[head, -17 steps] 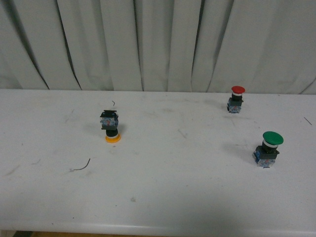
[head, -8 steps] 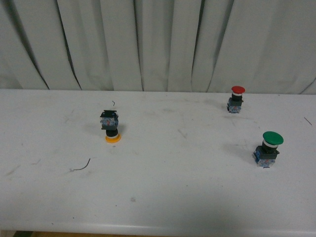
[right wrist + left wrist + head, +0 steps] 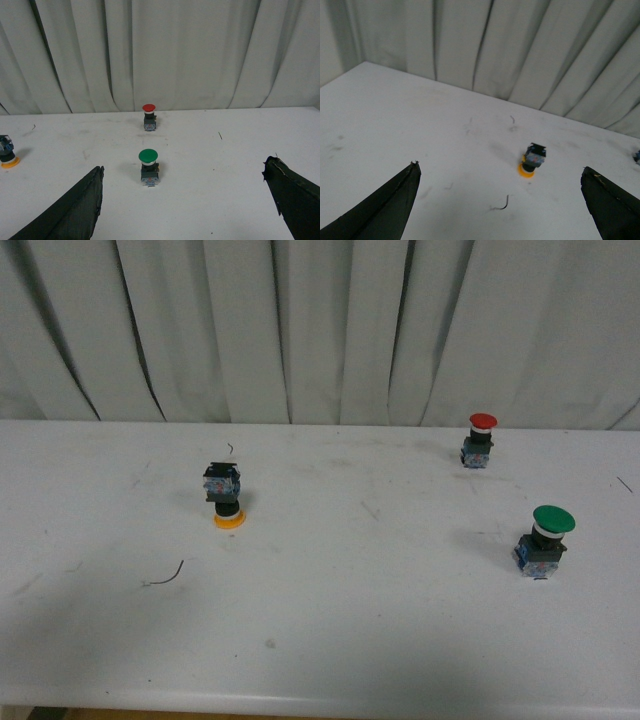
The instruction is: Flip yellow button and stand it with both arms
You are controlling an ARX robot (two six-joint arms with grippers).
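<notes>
The yellow button (image 3: 227, 497) is being seen upside down on the white surface (image 3: 350, 630). Its round yellow-orange cap is lying flat against the surface, and the black and blue blocky body is being carried upright above it. It is standing left of centre in the front view, in the farther half of the surface, well apart from both pairs of jaws.

The left jaws are being held spread wide above the surface, and the button is being framed between their two dark tips in the left wrist view. The right jaws are likewise being held spread wide.

A red-capped switch (image 3: 479, 441) is standing cap up at the far right, near a pale pleated curtain (image 3: 320, 330). A larger green-capped switch (image 3: 543, 540) is standing cap up nearer and further right. Both are being kept well apart from the yellow button. A thin curved dark strand (image 3: 165, 575) is lying on the surface near the button, on its nearer left.
</notes>
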